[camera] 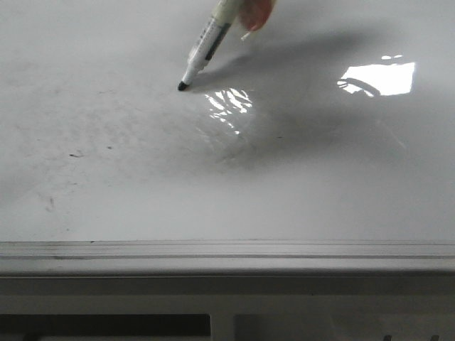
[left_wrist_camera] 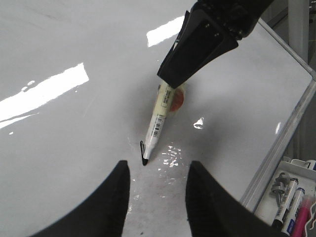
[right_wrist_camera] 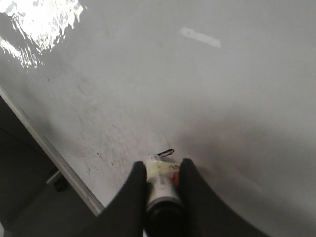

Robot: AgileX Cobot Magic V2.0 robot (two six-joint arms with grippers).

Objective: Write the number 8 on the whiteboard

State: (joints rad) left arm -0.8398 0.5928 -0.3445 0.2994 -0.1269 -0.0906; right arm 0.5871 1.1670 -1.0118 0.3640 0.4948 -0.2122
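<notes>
The whiteboard [camera: 106, 192] fills the front view, glossy white with faint grey smears. A white marker [camera: 207, 42] slants down onto it, its black tip [camera: 183, 86] touching the surface. My right gripper [right_wrist_camera: 162, 165] is shut on the marker's barrel [right_wrist_camera: 160, 180]; from the left wrist view it reaches in as a black wedge [left_wrist_camera: 197, 44]. Of the number 8, only a short thin black stroke [left_wrist_camera: 142, 150] shows beside the tip, also visible past the right fingers [right_wrist_camera: 166, 152]. My left gripper [left_wrist_camera: 159, 165] hovers open and empty well back from the tip.
A grey metal rail [camera: 227, 252] runs along the board's near edge. Bright glare patches [camera: 377, 78] lie to the right of the marker, and small dark smudges [camera: 75, 154] to the left. A tray of spare markers [left_wrist_camera: 291, 197] sits beyond the board's edge.
</notes>
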